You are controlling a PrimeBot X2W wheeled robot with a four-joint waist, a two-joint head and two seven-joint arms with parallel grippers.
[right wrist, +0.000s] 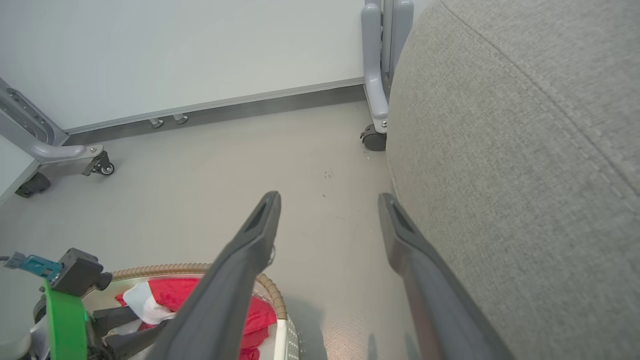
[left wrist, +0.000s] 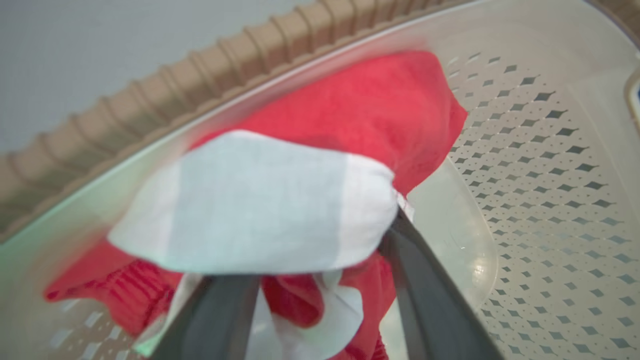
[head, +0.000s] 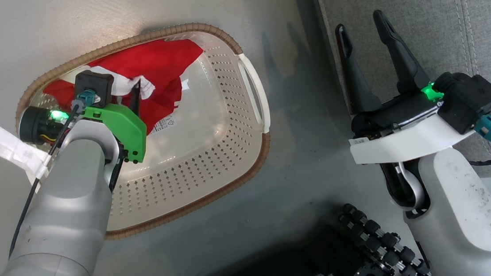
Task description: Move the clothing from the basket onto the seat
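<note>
The cream basket point(head: 211, 158) with a brown rim stands on the grey floor. The red-and-white clothing point(head: 154, 61) is bunched at its far end. My left gripper point(head: 122, 94) is down inside the basket at the pile. In the left wrist view its fingers point(left wrist: 425, 290) stand apart, open, with red and white cloth point(left wrist: 360, 100) between them and a white patch draped over their tips. My right gripper point(head: 360, 23) hangs open and holds nothing beside the left edge of the grey seat point(head: 438, 5). The right wrist view has the seat point(right wrist: 525, 150) at right and the basket rim point(right wrist: 150, 272) at lower left.
My dark wheeled base point(head: 379, 242) sits at the bottom of the head view. In the right wrist view, grey stand legs on castors point(right wrist: 375, 140) point(right wrist: 100, 167) rest by a pale wall. Bare floor lies between the basket and the seat.
</note>
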